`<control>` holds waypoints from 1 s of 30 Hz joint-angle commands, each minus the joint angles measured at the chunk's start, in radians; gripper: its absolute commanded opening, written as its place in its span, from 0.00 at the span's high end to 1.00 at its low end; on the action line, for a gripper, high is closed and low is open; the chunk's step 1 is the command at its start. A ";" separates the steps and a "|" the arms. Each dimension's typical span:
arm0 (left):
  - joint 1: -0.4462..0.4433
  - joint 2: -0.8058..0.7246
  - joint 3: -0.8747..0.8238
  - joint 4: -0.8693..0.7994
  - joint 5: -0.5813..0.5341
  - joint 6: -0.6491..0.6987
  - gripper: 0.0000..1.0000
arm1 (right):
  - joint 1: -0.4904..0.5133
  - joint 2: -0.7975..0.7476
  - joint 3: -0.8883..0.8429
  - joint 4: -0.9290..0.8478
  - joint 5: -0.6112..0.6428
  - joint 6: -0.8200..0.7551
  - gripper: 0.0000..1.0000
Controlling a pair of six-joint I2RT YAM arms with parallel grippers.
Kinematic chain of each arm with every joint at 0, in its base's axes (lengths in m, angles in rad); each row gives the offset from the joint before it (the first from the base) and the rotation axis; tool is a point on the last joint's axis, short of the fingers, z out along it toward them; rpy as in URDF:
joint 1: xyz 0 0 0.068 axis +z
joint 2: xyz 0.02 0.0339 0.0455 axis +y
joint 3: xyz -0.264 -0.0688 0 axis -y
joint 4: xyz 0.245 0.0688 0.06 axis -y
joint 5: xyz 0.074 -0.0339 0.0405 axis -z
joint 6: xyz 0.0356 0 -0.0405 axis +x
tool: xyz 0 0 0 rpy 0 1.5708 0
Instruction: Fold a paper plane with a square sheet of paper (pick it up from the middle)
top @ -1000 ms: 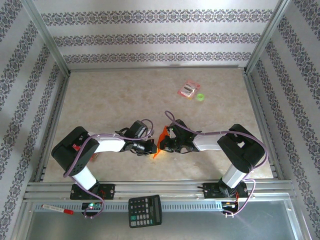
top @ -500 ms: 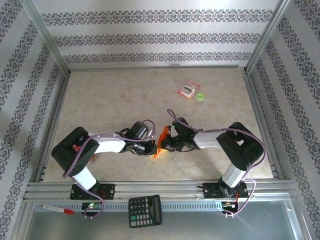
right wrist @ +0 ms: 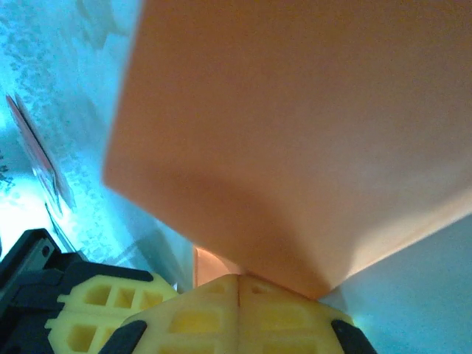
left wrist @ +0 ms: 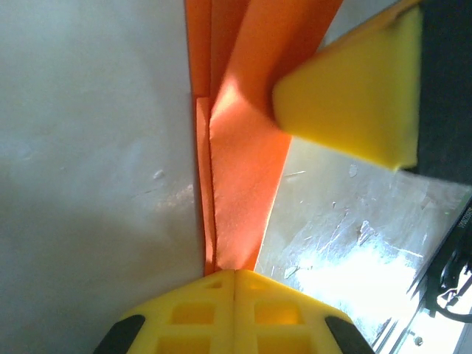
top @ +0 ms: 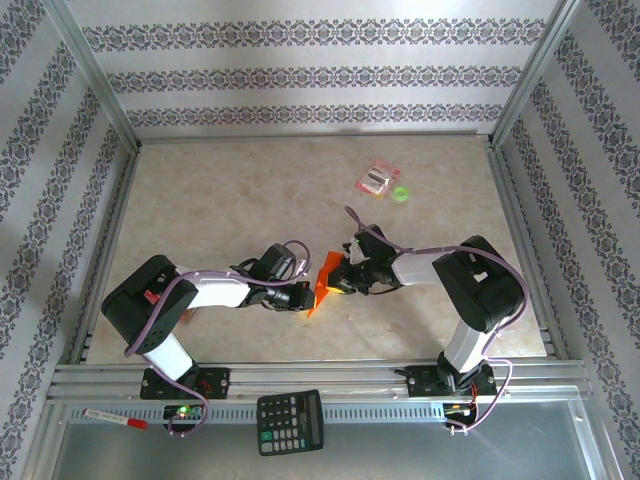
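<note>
Top view lit evenly, bright, sharp. Strong glare noted on table (left wrist: 346, 273), left wrist view. Orange paper (right wrist: 295, 133) blurred close-up, bluish cast, right wrist view.

A pale beige, marbled tabletop (top: 220, 200) lies at the middle of the booth. Behind it and on both sides of it stand walls (top: 300, 75) papered white with dark bands of ornament. Silver metal posts (top: 95, 75) rise from its far corners. Ribbed metal rails (top: 320, 372) run along its near edge, and nearer than those lies a grey metal shelf (top: 420, 450). The light is soft and even. In the left wrist view, a bright sheen glares off the tabletop.
</note>
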 commanded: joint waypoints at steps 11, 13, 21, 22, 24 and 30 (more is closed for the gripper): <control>-0.023 0.078 -0.093 -0.239 -0.118 0.028 1.00 | -0.142 0.067 0.079 -0.039 0.070 -0.064 0.96; -0.023 0.075 -0.093 -0.240 -0.117 0.027 1.00 | -0.163 0.072 0.085 -0.045 0.074 -0.070 0.96; -0.023 0.076 -0.091 -0.234 -0.113 0.024 1.00 | -0.233 0.126 0.143 -0.058 0.064 -0.090 0.97; -0.023 0.074 -0.092 -0.233 -0.113 0.022 1.00 | -0.241 0.132 0.148 -0.057 0.066 -0.089 0.97; -0.023 0.070 -0.093 -0.234 -0.111 0.021 1.00 | -0.257 0.144 0.159 -0.056 0.067 -0.088 0.97; -0.023 0.060 -0.094 -0.236 -0.112 0.016 1.00 | -0.295 0.182 0.189 -0.044 0.072 -0.067 0.97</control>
